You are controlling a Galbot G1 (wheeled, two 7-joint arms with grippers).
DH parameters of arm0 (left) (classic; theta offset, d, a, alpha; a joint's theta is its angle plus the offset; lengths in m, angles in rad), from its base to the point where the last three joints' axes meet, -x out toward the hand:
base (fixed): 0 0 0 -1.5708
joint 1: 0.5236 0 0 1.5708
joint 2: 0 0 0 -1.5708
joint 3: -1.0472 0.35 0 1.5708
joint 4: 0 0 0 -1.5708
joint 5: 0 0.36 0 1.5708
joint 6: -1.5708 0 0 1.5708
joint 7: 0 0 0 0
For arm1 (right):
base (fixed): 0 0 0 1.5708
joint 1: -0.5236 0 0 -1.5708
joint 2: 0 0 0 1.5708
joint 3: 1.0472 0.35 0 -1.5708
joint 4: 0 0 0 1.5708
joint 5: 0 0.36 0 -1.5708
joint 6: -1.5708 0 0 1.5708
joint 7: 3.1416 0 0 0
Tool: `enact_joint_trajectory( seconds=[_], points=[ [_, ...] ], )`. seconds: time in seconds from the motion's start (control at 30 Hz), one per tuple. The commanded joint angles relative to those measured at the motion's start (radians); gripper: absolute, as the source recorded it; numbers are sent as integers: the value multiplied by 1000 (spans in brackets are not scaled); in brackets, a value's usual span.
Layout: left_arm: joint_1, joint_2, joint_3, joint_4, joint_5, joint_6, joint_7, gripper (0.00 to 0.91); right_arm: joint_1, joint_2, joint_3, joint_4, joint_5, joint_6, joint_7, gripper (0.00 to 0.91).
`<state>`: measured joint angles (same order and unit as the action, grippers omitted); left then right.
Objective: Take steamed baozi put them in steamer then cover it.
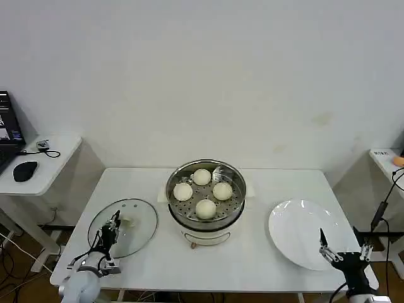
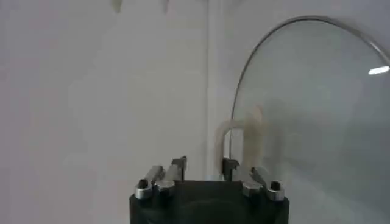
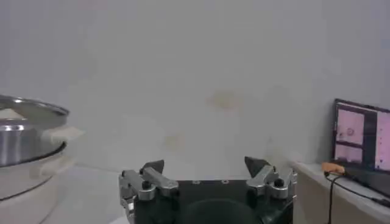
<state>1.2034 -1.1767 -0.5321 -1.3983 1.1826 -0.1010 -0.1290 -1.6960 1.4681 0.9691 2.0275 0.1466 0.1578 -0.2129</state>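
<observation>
— What do we list at the left?
— Our left gripper (image 1: 112, 228), fingers apart, over the near-left edge of the glass lid (image 1: 129, 224) lying flat on the white table (image 1: 265, 259).
— And the centre?
— The steamer (image 1: 206, 202), uncovered, holding four buns (image 1: 206, 209).
— The right?
— An empty white plate (image 1: 297, 230); at its near edge our right gripper (image 1: 342, 247), fingers spread wide.

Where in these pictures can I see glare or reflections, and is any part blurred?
Head view: even light, soft highlights on the steamer rim and the plate. Left wrist view: a small bright glint on the cover, whose white handle looks hazy close to the left gripper. Right wrist view: a bright band on the steamer's steel wall, softly blurred; a glowing screen far off.
</observation>
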Motion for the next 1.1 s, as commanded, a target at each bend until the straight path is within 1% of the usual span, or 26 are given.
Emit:
enact_joint_trajectory(
  seconds=[0.03, 0.27, 0.43, 0.57, 0.73, 0.87, 1.1],
  points=[
    [0, -7, -10, 12, 5, -15, -29, 0, -1, 1, -2, 2, -2, 1, -1, 907],
    [41, -23, -46, -55, 12, -4, -98, 0, -3, 1, -6, 6, -4, 1, -2, 907],
    [94, -37, -88, -152, 26, 28, -147, 0, -2, -1, -13, 7, -8, 1, -3, 907],
    [121, -36, -107, -244, 27, 51, -143, 0, -2, 0, -19, 7, -12, 2, -4, 907],
    [143, -9, -111, -370, 6, 89, -84, 0, -3, -3, -22, 5, -15, 4, -5, 907],
    [149, 29, -106, -467, -14, 142, -13, 0, -5, -8, -20, 2, -18, 6, -7, 907],
    [96, 95, -70, -571, 2, 244, 112, 0, -4, -15, -25, -5, -25, 4, -13, 907]
  ],
)
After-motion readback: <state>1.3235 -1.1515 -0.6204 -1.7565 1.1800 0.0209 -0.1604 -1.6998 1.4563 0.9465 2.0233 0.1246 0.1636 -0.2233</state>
